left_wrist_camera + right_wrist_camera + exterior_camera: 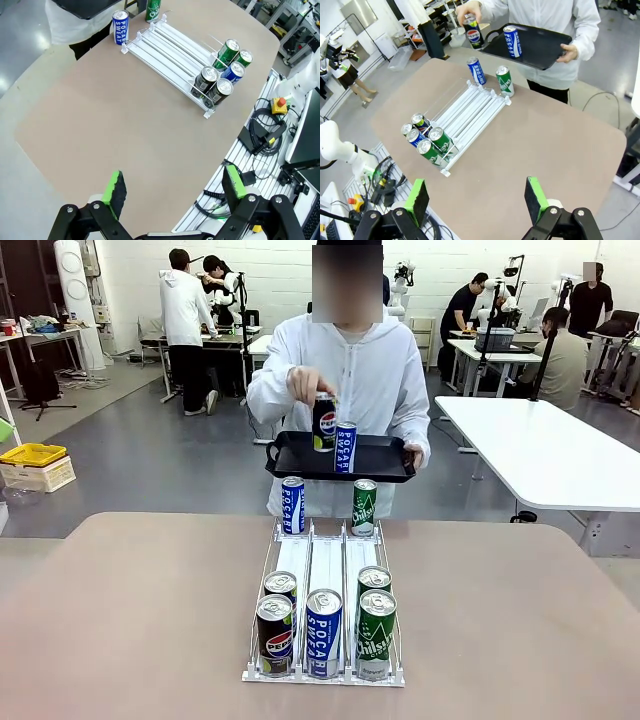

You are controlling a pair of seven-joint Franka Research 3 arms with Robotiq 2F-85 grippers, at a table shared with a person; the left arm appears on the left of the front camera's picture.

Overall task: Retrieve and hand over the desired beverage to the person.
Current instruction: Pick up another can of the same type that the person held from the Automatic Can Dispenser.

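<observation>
The person (350, 370) stands at the far side, one hand under a black tray (385, 455). The other hand grips a Pepsi can (324, 425) just above the tray, beside a blue Pocari Sweat can (345, 448) standing on it. A white three-lane rack (325, 560) lies mid-table. Pepsi (275, 632), Pocari (324, 630) and green (376, 632) cans stand at its near end. A Pocari can (292, 505) and a green can (364, 506) stand at its far end. My left gripper (175, 187) is open above the table's edge, far from the rack (167, 47). My right gripper (476, 199) is open, high over the table corner.
A white table (550, 450) stands beyond on the right and a yellow bin (32, 454) sits on the floor at the left. Cables and a red stop button (279, 104) lie off the table's near edge. Bare tabletop (130, 610) flanks the rack.
</observation>
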